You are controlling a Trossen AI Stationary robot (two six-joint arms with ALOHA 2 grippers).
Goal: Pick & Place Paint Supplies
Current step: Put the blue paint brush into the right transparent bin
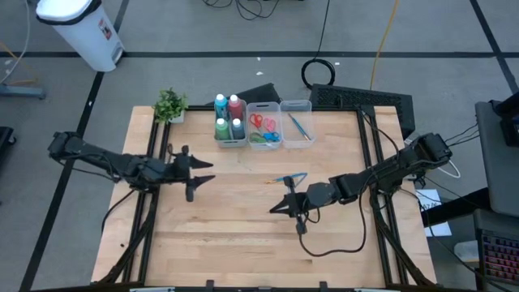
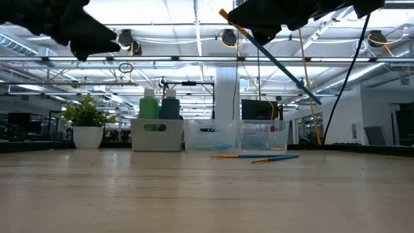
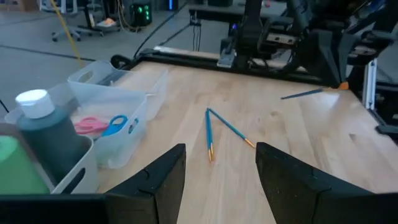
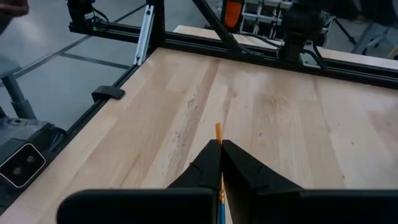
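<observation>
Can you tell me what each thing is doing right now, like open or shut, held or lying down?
Right gripper: shut on a brush, raised above the table.
Held brush: tilted, in the air.
Left gripper: open, empty, raised.
Two brushes: lying on the table, handle ends touching.
Paint bottles: upright in the left bin, capped.
Scissors: lying in the middle bin.
Potted plant: upright.

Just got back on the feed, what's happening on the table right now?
The right gripper is shut on a thin brush and holds it up in the air above the table. Two more brushes lie in a V on the wood. The paint bottles stand in one bin, the scissors lie in the middle bin, and another brush lies in the third. The left gripper hangs open, holding nothing.
</observation>
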